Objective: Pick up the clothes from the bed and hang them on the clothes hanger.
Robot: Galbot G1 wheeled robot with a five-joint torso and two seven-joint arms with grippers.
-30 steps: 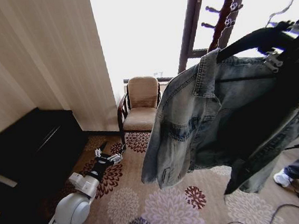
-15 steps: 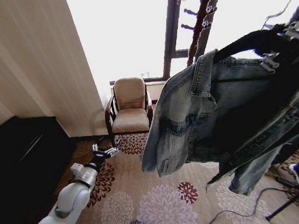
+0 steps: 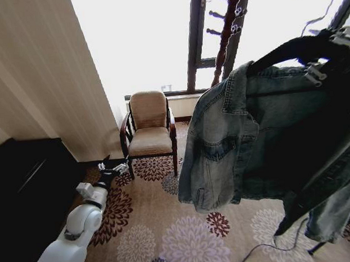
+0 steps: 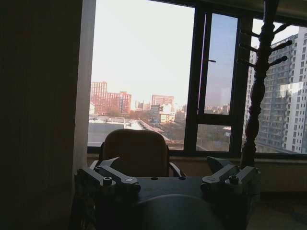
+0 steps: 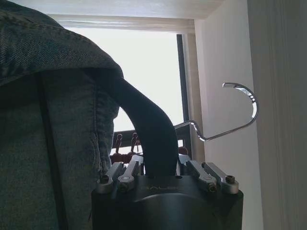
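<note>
The light-blue denim jacket [image 3: 250, 136] hangs on the black clothes hanger [image 3: 291, 48], high at the right of the head view. My right gripper [image 3: 330, 51] is shut on the hanger's arm. In the right wrist view the right gripper [image 5: 160, 166] clamps the black hanger [image 5: 148, 129], with the jacket [image 5: 48, 120] draped over it and the silver hook [image 5: 242, 112] standing free. My left gripper [image 3: 114, 170] is low at the left over the carpet. The left gripper [image 4: 160, 168] is open and holds nothing. The bed is out of view.
A dark red wooden coat stand [image 3: 229, 20] with pegs rises before the window [image 3: 147, 34]. An armchair [image 3: 150, 130] stands under the window. A black cabinet [image 3: 20, 195] lines the left wall. A cable [image 3: 267, 249] lies on the flowered carpet [image 3: 185, 241].
The head camera has turned, so the chair, window and coat stand have shifted in the picture. The jacket still hangs from my right gripper and now hangs lower and farther right.
</note>
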